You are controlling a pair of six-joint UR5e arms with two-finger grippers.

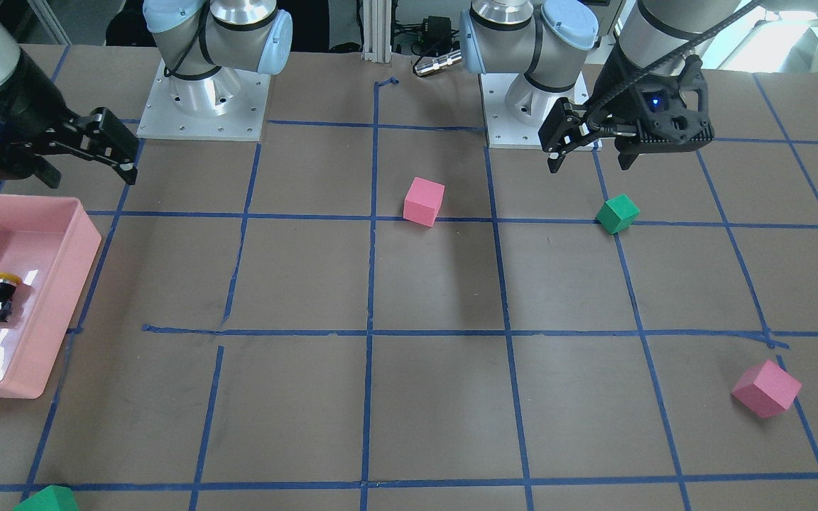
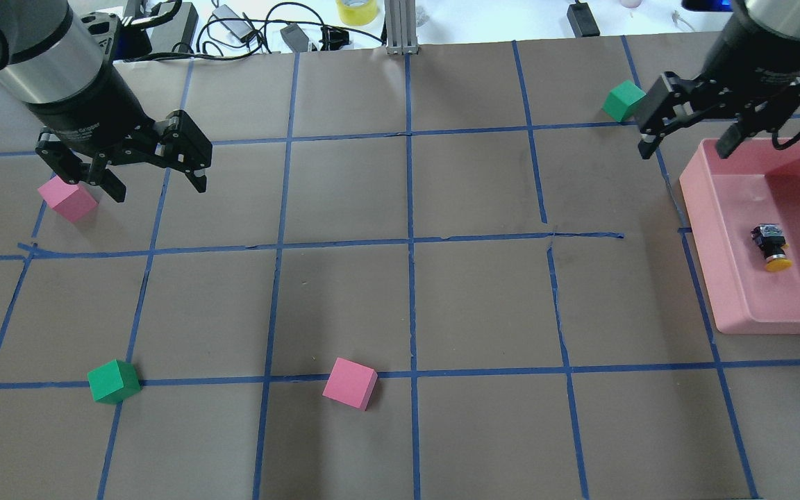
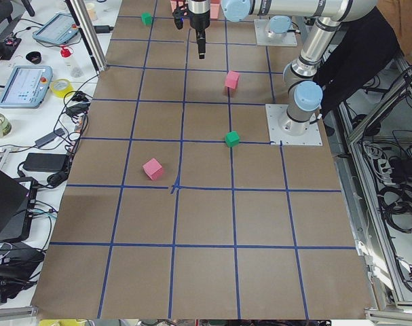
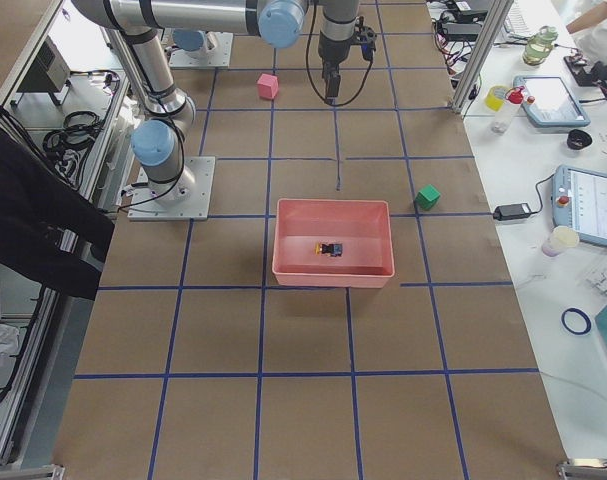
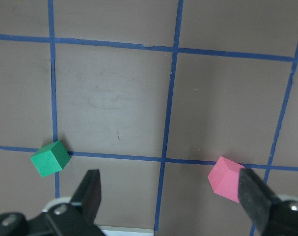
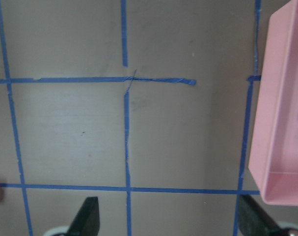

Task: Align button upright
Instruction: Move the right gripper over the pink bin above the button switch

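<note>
Button (image 2: 769,246): is lying on its side on the floor of the pink tray (image 2: 702,236), clear of the walls. The yellow cap is pointing back toward the robot and the pale base block away from it.
Right gripper (image 2: 685,149): is hanging high near the tray's rim, fingers spread wide with nothing between them, and is not yet over the button.
Left gripper (image 2: 158,189): is idling, spread as well, near a pink cube (image 2: 67,201) well across the table (no part in this step, I'd judge).
Step in hand: reaching for the button, as I'm reading it.
Doing it well: I'd be bringing the right gripper over the button and turning the wrist so the jaws cross the black body rather than the rounded cap. I'd be lowering slowly, since the part is tiny, then tipping it onto its base block.
Doubt: the button is showing small in every view, so its exact roll is hard to tell.
</note>
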